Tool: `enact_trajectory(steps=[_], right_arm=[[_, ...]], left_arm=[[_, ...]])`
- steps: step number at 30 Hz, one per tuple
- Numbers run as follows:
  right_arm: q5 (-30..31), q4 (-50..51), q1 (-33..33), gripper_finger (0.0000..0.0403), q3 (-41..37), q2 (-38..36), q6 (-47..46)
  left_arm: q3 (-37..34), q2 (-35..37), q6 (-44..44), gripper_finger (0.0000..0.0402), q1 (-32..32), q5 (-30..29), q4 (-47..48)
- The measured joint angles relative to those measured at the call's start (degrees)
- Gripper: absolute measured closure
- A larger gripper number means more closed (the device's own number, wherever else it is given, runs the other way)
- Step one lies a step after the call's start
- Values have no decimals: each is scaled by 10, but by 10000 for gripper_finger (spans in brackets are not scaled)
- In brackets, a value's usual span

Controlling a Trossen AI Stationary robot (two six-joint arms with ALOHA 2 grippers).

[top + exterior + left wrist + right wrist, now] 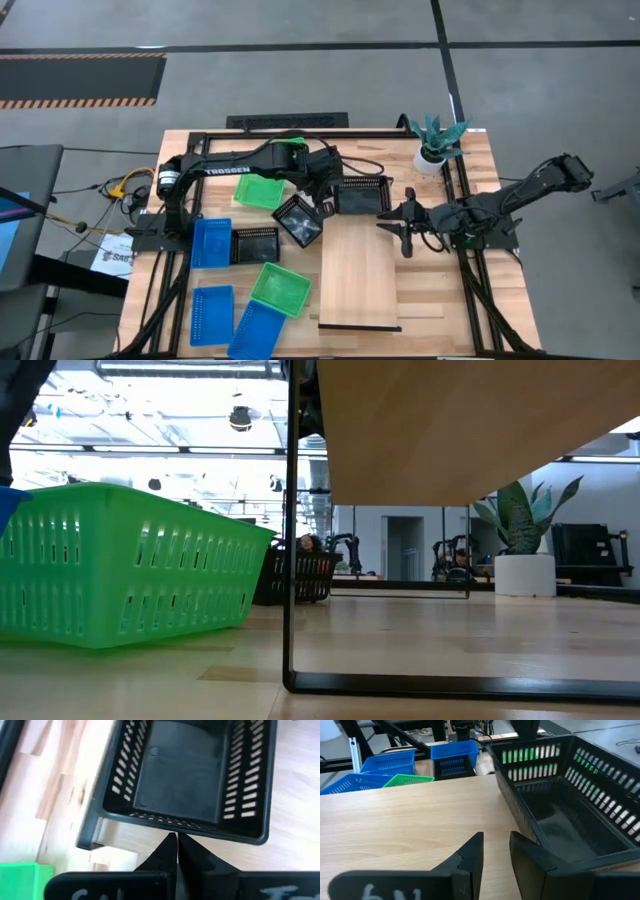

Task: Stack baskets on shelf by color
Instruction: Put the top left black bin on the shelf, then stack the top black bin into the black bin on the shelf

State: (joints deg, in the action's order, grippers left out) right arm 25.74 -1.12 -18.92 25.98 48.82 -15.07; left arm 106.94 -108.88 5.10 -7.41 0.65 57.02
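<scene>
My left gripper (322, 206) is shut at the rim of a black basket (298, 221), which stands on the shelf's (358, 270) far end. My right gripper (405, 226) is open over the shelf's far right part (410, 815), its fingers beside the same basket (565, 795), touching nothing. Two other black baskets rest on the tabletop. Three green baskets (260, 190) (281, 288) and three blue ones (210, 242) (211, 315) (258, 330) lie left of the shelf. My left gripper has its shut fingertips (172, 840) at the outer rim (150, 820) of the black basket's side nearest the gripper, near that side's middle. The fingers come slanting from above. Whether the rim lies between them does not show.
A potted plant (434, 148) stands at the table's far right. The shelf board is raised on black rails (290, 560); the near green basket (130, 565) stands just left of its near rail. Bare tabletop lies right of the shelf (440, 290).
</scene>
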Motion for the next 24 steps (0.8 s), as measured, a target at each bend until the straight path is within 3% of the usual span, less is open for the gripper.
enact_trajectory(steps=[12,18,24], right_arm=[[-1,1,0,285,0,0,1],[-18,11,-23,285,38,-31,30],[-18,82,-58,285,95,-79,65]], left_arm=[[0,0,1,401,-24,0,-3],[26,6,12,401,-24,-1,109],[26,26,9,401,-25,-87,169]])
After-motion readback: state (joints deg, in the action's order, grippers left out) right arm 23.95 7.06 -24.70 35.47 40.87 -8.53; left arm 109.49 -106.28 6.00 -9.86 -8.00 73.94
